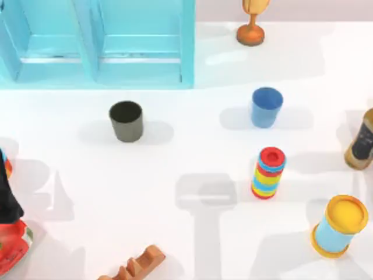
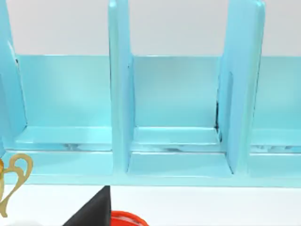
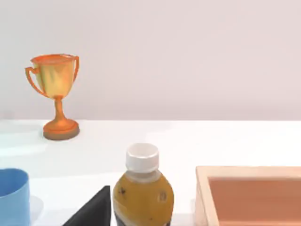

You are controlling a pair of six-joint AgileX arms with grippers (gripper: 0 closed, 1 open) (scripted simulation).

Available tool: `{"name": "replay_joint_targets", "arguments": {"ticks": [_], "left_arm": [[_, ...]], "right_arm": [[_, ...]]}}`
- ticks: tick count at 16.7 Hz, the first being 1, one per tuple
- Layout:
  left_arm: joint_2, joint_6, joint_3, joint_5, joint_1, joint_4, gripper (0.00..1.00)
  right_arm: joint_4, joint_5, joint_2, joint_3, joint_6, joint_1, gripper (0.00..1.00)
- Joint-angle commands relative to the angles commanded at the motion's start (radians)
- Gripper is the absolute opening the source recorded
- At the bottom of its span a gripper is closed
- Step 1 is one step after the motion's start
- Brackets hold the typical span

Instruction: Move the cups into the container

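A dark olive-grey cup (image 1: 126, 121) stands upright on the white table, left of centre, just in front of the light-blue container (image 1: 186, 52). The container has upright dividers and open compartments, and the left wrist view looks into it (image 2: 176, 141) from close by. A blue cup (image 1: 266, 107) stands upright to the right of centre, and its rim shows at the edge of the right wrist view (image 3: 11, 193). Both cups stand free, with nothing touching them.
A striped ring stack (image 1: 268, 172) stands in front of the blue cup, and a yellow-topped light-blue cylinder (image 1: 340, 226) at front right. A bottle (image 1: 361, 140) and an open wooden box (image 3: 249, 193) are at the right, a trophy (image 1: 252, 23) at the back, a brown toothed block (image 1: 137, 265) in front and a red object (image 1: 11, 233) at the left edge.
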Motion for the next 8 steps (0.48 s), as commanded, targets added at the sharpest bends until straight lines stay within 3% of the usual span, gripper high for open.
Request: {"name": "replay_joint_targets", "arguments": {"ticks": [4, 8], "left_arm": [[0.000, 0.000, 0.000, 0.000, 0.000, 0.000, 1.00], [0.000, 0.000, 0.000, 0.000, 0.000, 0.000, 1.00]], "right_arm": [[-0.021, 0.001, 0.029, 0.030, 0.008, 0.008, 1.00], [-0.141, 0.008, 0.209, 0.214, 0.052, 0.053, 1.00]]}}
